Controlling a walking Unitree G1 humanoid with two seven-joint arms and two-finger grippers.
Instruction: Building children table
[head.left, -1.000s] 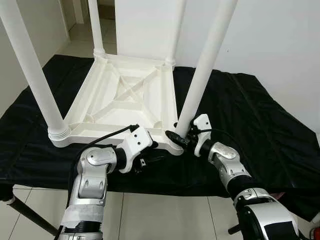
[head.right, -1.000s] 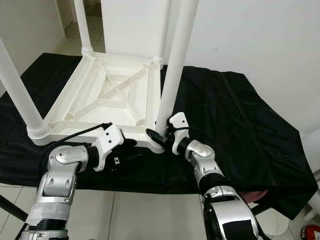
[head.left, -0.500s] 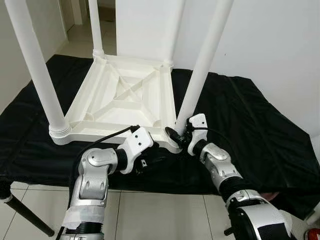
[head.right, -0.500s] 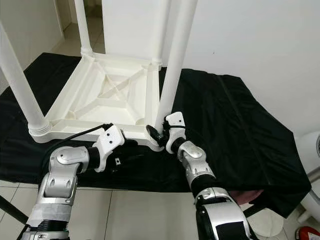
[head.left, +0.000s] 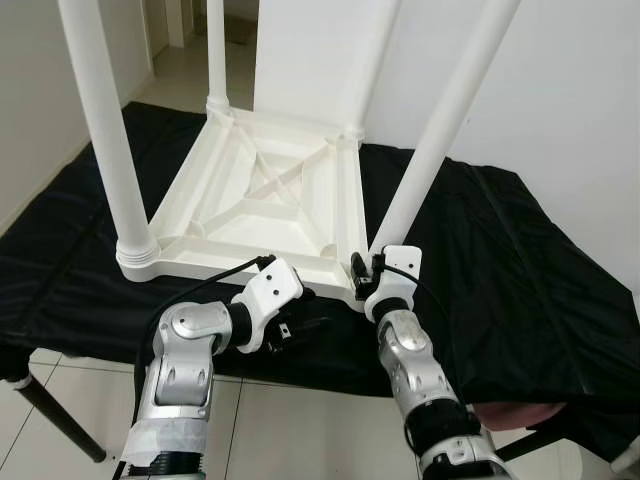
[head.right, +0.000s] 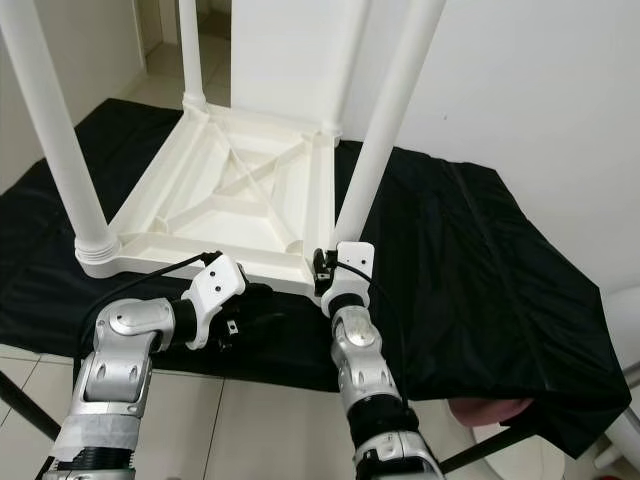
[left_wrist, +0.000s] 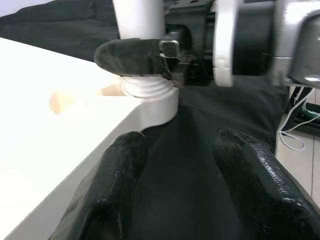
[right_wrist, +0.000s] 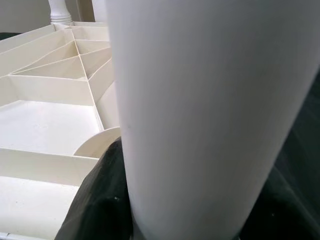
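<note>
The right gripper (head.left: 362, 272) is clamped around the near right leg (head.left: 440, 125), low down. The left gripper (left_wrist: 180, 190) is held open just beside that corner. The upside-down white table (head.left: 255, 200) is laid on a black cloth (head.left: 520, 270), near its front edge.

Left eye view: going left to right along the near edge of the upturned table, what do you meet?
Near-left table leg → left claw, open under the tabletop edge → right claw, shut on the near-right table leg at its base → black cloth.
</note>
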